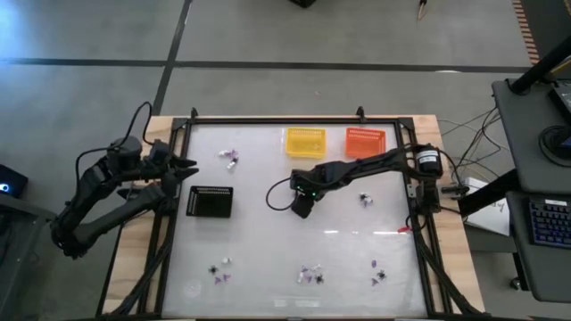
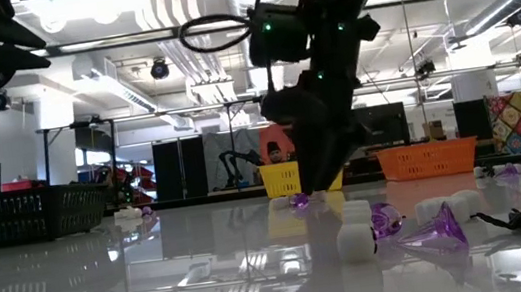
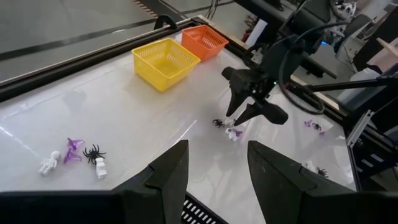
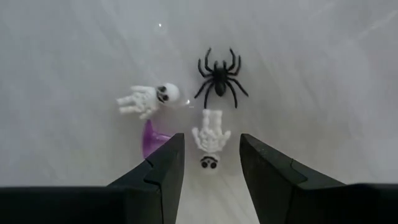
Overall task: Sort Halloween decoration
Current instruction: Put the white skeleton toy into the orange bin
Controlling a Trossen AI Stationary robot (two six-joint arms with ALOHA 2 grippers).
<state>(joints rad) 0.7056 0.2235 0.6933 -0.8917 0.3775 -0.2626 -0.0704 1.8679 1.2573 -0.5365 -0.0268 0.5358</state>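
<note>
The Halloween trinkets lie in small groups on the white table. One group sits under my right gripper (image 4: 210, 163): a white skeleton (image 4: 211, 139) between its open fingers, a second skeleton (image 4: 149, 99), a black spider (image 4: 219, 78) and a purple piece (image 4: 152, 138). In the high view this gripper (image 1: 302, 207) points down at mid-table and hides that group. Other groups lie near the far edge (image 1: 230, 159), to the right (image 1: 366, 198) and along the near edge (image 1: 310, 275). My left gripper (image 1: 186, 168) waits open, raised beside the black basket (image 1: 210, 202).
A yellow basket (image 1: 306, 141) and an orange basket (image 1: 365, 141) stand side by side at the table's far edge. A black frame (image 1: 268, 120) rims the table. More trinkets (image 3: 74, 154) lie near my left gripper (image 3: 214, 168). Bare table lies between the groups.
</note>
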